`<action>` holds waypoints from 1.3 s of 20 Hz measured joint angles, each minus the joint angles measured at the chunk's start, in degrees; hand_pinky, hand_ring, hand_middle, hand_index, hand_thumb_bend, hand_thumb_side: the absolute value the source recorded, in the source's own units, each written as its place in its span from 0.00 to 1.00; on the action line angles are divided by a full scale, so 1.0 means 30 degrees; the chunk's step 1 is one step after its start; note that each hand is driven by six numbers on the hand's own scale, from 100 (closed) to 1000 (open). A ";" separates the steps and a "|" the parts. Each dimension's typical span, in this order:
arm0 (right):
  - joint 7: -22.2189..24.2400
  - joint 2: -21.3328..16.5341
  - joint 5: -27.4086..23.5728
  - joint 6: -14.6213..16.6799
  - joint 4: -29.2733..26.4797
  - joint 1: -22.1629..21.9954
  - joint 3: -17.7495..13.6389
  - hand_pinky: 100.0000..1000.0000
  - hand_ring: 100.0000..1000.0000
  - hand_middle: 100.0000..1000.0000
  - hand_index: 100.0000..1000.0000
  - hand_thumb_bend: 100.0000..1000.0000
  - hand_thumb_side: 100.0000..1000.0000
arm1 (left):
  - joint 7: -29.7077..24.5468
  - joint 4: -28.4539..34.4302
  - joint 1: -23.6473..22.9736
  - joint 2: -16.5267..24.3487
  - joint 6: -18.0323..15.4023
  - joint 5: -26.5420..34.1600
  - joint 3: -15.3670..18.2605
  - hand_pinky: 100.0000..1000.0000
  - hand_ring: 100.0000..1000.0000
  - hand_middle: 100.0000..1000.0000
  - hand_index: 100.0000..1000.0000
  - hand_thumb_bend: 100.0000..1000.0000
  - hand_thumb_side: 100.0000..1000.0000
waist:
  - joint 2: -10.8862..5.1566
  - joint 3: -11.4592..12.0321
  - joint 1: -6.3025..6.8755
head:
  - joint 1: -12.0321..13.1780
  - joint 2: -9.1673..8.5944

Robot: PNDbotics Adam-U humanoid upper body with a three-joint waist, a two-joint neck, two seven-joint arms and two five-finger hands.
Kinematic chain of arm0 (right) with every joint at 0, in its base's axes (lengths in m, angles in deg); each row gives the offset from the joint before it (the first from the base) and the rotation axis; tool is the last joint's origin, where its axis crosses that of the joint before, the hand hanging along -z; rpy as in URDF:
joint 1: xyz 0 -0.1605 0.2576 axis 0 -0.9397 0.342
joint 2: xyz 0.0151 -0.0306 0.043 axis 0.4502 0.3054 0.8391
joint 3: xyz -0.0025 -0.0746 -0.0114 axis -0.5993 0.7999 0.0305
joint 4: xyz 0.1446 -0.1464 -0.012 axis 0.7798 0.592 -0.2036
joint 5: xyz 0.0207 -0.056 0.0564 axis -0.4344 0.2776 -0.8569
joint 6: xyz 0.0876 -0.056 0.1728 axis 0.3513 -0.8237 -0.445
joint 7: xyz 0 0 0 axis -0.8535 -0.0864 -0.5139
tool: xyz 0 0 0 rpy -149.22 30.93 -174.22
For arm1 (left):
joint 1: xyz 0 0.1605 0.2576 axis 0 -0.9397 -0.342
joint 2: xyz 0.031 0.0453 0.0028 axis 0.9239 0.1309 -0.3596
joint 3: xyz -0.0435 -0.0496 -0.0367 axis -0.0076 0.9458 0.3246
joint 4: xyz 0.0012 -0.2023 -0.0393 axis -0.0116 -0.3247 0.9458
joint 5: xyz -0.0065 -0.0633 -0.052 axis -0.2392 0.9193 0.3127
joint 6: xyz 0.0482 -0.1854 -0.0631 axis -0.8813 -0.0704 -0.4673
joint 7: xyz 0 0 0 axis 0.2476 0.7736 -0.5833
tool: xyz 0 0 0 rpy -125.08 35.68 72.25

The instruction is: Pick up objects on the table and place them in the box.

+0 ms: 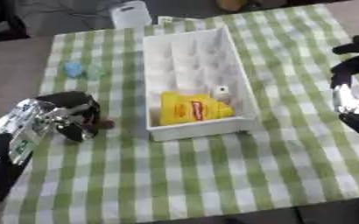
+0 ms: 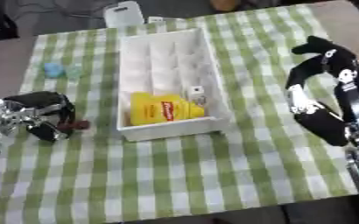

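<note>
Partly done, by the look of it. Noted inside the white box [image 1: 190, 57], at its near end: a yellow packet [image 1: 188, 109] with a red label, and a small white cube-like item [image 1: 222, 90] just beside it against the right wall. Far half of the box bare.

Left outside on the checked worktop [image 1: 213, 175]: two small pale blue-green items [image 1: 83, 70] near the far left corner, well apart from the box; shapes not made out. Also a small dark reddish piece [image 2: 78, 125] between the left hand's fingertips, sticking out toward the box; gripped yet or not, cannot tell. A white container [image 1: 130, 14] at the far edge, beyond the box; whether part of the task unclear.

Left hand [image 2: 44, 114] low at the left edge of the worktop, fingers curled downward toward the cloth. The near end of the reddish piece sits between fingers and thumb; its other end sticks out on the box side.

Right hand [image 2: 314, 74] raised over the right edge of the worktop, well clear of the box, fingers arched and relaxed, nothing held.

Judged remaining: the reddish piece and the two pale items at least. Likely step in hand: taking up the reddish piece with the left hand.
</note>
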 measured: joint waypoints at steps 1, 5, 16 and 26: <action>-0.0003 0.0000 0.0000 0.0003 0.0000 0.0000 0.0001 0.52 0.57 0.70 0.93 0.00 0.46 | 0.0127 -0.0132 -0.0036 -0.0072 0.0049 -0.0039 -0.0013 0.70 0.57 0.30 0.40 0.14 0.01 | 0.0000 -0.0003 0.0000 | -0.0002 0.0001; -0.0004 0.0003 0.0000 0.0005 0.0000 0.0005 0.0034 0.52 0.57 0.70 0.93 0.00 0.46 | 0.0416 -0.0249 -0.0032 -0.0129 0.0107 -0.0048 -0.0005 0.69 0.53 0.24 0.35 0.09 0.02 | 0.0000 0.0005 0.0000 | -0.0004 0.0001; 0.0007 0.0002 0.0000 -0.0006 0.0000 -0.0032 0.0040 0.52 0.57 0.70 0.93 0.00 0.47 | -0.0773 -0.0266 0.0747 0.0455 -0.0437 0.0586 -0.0238 0.70 0.53 0.25 0.35 0.12 0.02 | 0.0000 -0.0007 0.0000 | -0.0051 0.0001; 0.0045 -0.0022 0.0000 -0.0045 0.0000 -0.0188 0.0080 0.51 0.57 0.70 0.93 0.00 0.47 | -0.3156 -0.0320 0.2951 0.1932 -0.1937 0.1462 -0.1013 0.70 0.53 0.25 0.35 0.19 0.01 | 0.0000 -0.0082 0.0185 | -0.0197 0.0001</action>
